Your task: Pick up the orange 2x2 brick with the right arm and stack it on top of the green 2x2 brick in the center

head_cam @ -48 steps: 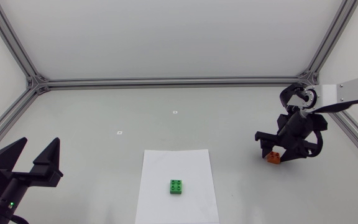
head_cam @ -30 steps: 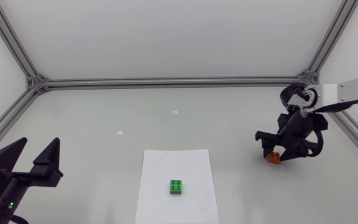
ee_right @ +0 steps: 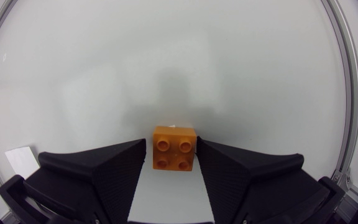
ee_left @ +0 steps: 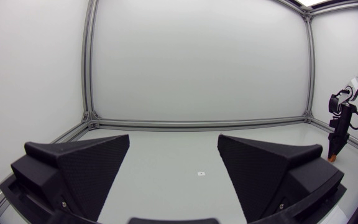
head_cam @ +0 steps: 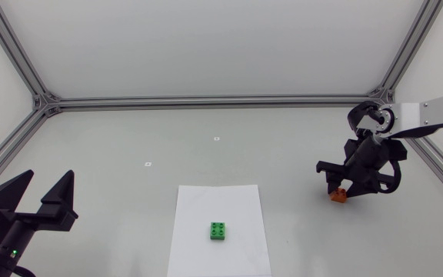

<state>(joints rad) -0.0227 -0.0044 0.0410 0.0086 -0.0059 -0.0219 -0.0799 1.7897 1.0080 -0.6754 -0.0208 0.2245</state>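
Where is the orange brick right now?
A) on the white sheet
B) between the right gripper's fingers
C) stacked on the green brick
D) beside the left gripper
B: the right wrist view shows the orange brick between the fingers of the right gripper, and the head view shows it well away from the green brick.

The pale grey table [head_cam: 114, 146] carries a white sheet of paper [head_cam: 204, 206] near its front middle, and the green 2x2 brick [head_cam: 219, 231] rests on that sheet. The orange 2x2 brick [head_cam: 337, 196] sits on the bare surface well to the right. Two small white markers [head_cam: 216, 139] lie behind the sheet.
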